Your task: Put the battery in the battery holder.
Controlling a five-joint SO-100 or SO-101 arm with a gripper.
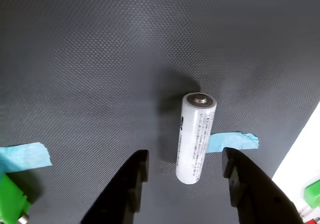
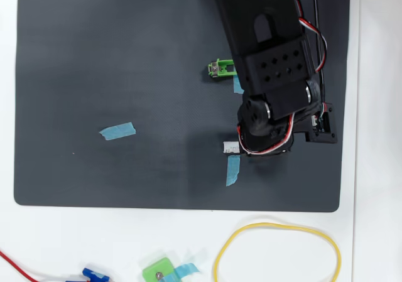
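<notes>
Dark textured mat (image 2: 125, 56) covers the table. Overhead, the arm hides most of the battery holder (image 2: 220, 69). On the wrist view, the gripper (image 1: 186, 174) stands wide around the battery (image 1: 196, 136), untouched. Closing squarely at mid-length should prevent it rolling away.

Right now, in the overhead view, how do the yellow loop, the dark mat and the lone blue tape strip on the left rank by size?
1. Dark mat, by far the largest.
2. Yellow loop.
3. Blue tape strip, smallest.
</notes>
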